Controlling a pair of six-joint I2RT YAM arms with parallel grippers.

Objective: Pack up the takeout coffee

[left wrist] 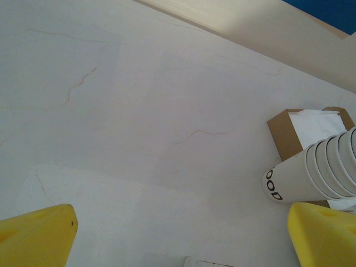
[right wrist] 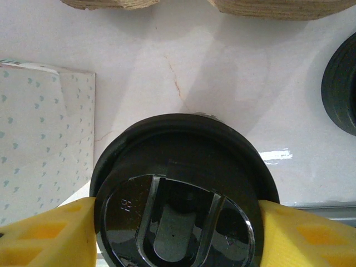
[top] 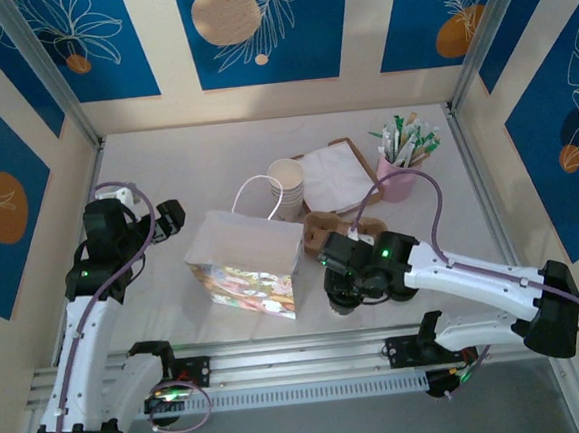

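Note:
The takeout coffee [right wrist: 178,183] shows its round black lid from above in the right wrist view. My right gripper [right wrist: 178,225] is shut on it, one yellow finger [right wrist: 50,233] pressed against each side of the lid. From the top camera, this gripper [top: 344,290] sits low over the table, right of the paper bag, and the cup lies mostly hidden under it. The brown cardboard carrier [top: 339,229] lies just beyond it, its edge [right wrist: 278,8] visible. My left gripper [top: 174,218] hangs open over bare table, fingertips [left wrist: 39,233] far apart.
A white gift bag [top: 245,262] with a colourful print stands mid-table, its side [right wrist: 44,139] close to the cup. A cream cup stack [top: 287,185], a napkin tray [top: 336,173] and a pink cup of sticks [top: 399,176] stand behind. Another black round object [right wrist: 342,89] lies right.

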